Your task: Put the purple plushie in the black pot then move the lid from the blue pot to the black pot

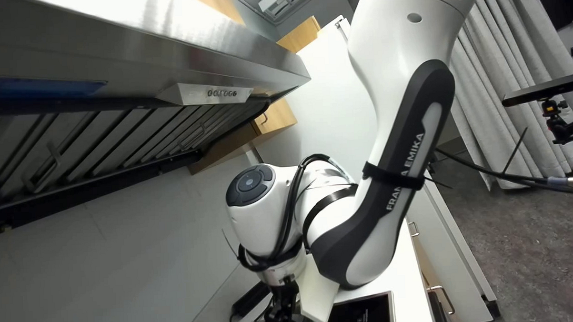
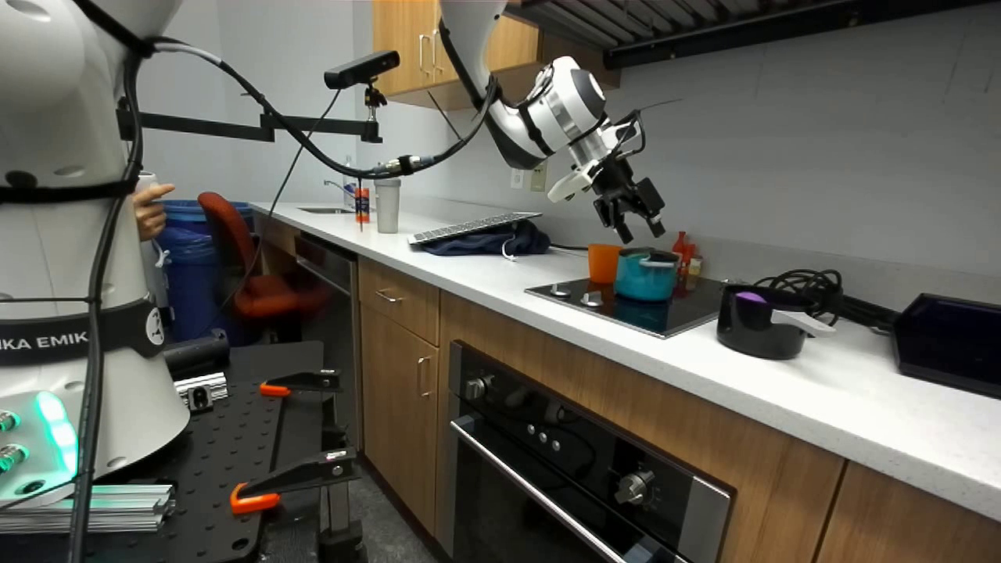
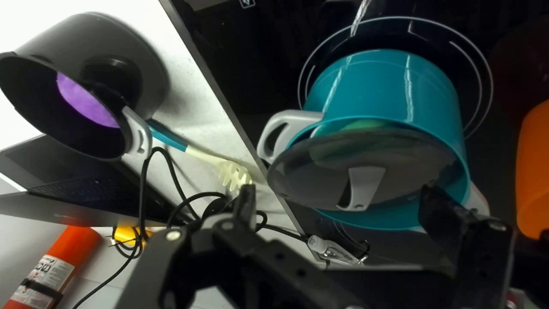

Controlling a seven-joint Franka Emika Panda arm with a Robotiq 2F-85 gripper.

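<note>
The lid [image 3: 330, 165], askew in the mouth of the blue pot [image 3: 381, 88] below the spread, empty fingers [image 3: 441, 214], could be pushed deeper if its handle [image 3: 364, 186] were caught off-centre, while the purple plushie [image 3: 83, 101] is seen in the black pot [image 3: 122, 43], well apart from the fingers.

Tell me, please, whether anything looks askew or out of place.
Yes: in the wrist view, the translucent lid sits askew on the blue pot, jutting out beside one handle and leaving the pot partly uncovered.
</note>
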